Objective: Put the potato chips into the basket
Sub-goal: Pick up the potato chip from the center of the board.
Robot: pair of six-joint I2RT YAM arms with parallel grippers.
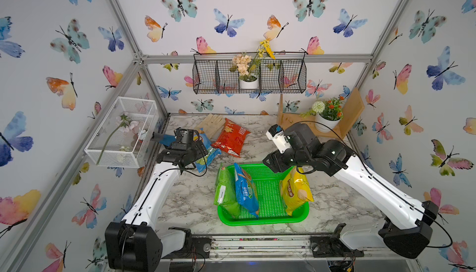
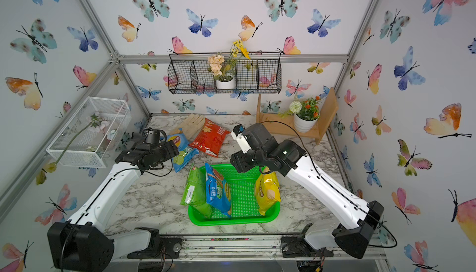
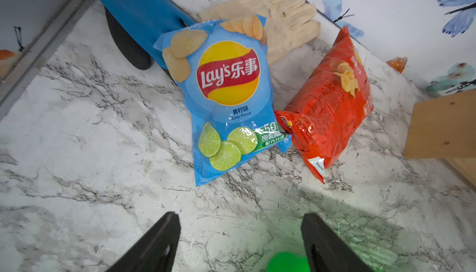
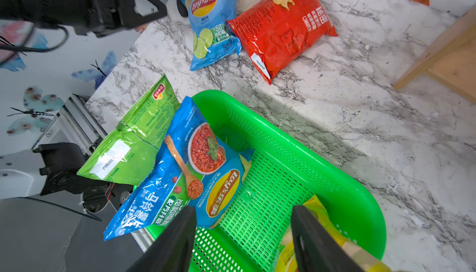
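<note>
Starting at the left, a white mesh box hangs on the wall above the table. The left arm reaches toward the table's far left part. In the left wrist view the left jaws stand wide apart with nothing between them, above bare marble and short of the light blue lime bag. That bag lies logo up, its far end over a blue glove and a beige glove. Just right of it lies the red bag, 1 corner touching the lime bag's near corner.

These 2 bags are on the table, outside the basket, which sits in the near middle of the table. 3 bags are in it: the green bag leans out over the left rim, the darker blue bag stands on edge against it, and the yellow bag stands on edge along the right wall.

The right arm reaches in over the basket's far right corner. In the right wrist view the right jaws stand apart, holding nothing, above the perforated floor. The yellow bag is just beside 1 finger; whether they touch I cannot tell. At the far right a potted plant stands on a wooden shelf.
</note>
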